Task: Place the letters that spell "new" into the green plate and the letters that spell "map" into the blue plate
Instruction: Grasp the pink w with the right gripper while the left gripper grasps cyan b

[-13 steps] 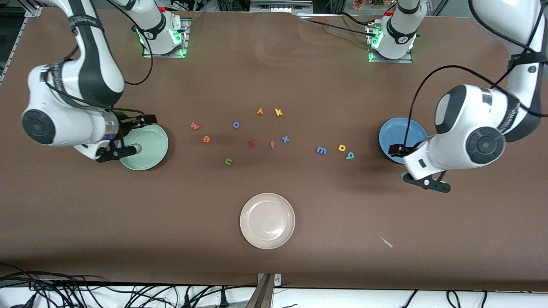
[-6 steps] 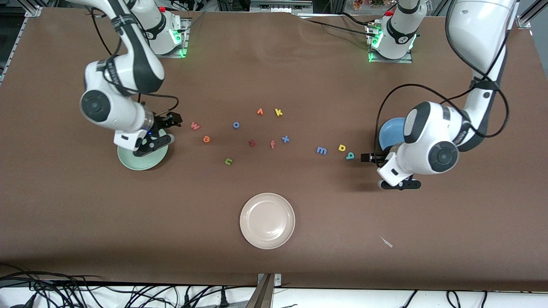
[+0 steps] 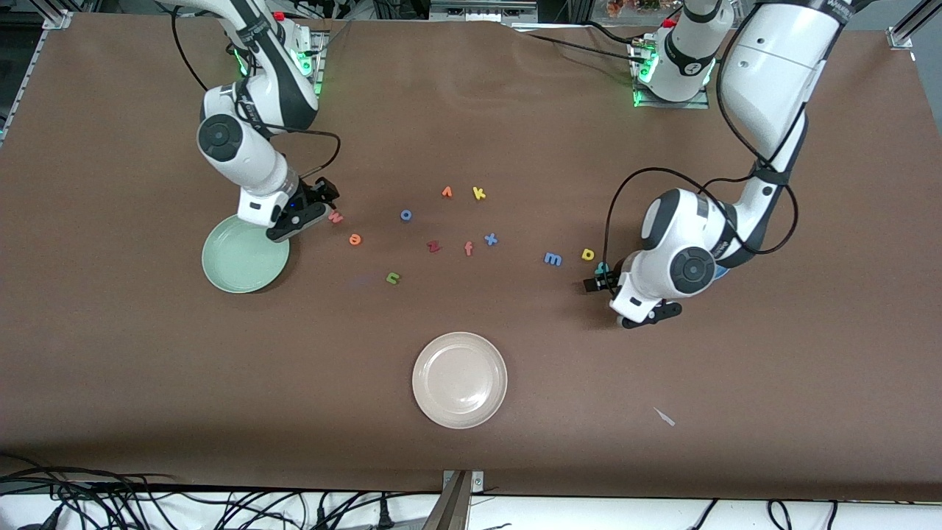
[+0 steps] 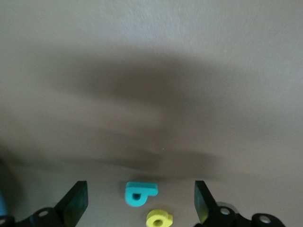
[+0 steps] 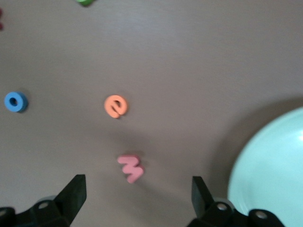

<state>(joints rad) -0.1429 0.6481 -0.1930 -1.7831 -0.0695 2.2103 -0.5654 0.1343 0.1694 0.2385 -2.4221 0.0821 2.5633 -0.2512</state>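
My right gripper (image 3: 321, 205) hangs open just beside the pink "w" (image 3: 335, 216), between it and the green plate (image 3: 246, 258). In the right wrist view the "w" (image 5: 130, 168) lies just ahead of the open right gripper (image 5: 137, 194), with the orange "e" (image 5: 115, 106) past it and the green plate (image 5: 272, 175) to one side. The green "n" (image 3: 393, 277) lies nearer the camera. My left gripper (image 3: 597, 283) is open over the teal "a" (image 4: 139, 194), beside the yellow "p" (image 4: 159, 218). The blue "m" (image 3: 553, 258) lies apart. The left arm hides most of the blue plate (image 3: 722, 273).
A cream plate (image 3: 459, 379) sits near the front edge. Loose letters lie mid-table: orange "v" (image 3: 447, 192), yellow "k" (image 3: 479, 193), blue "o" (image 3: 405, 215), dark red "z" (image 3: 433, 246), orange "f" (image 3: 468, 249), blue "x" (image 3: 490, 238). A white scrap (image 3: 664, 417) lies toward the left arm's end.
Both arms swung in from their plates toward the letters. The right gripper left the green plate for the "w"; the left gripper came off the blue plate to the "a".
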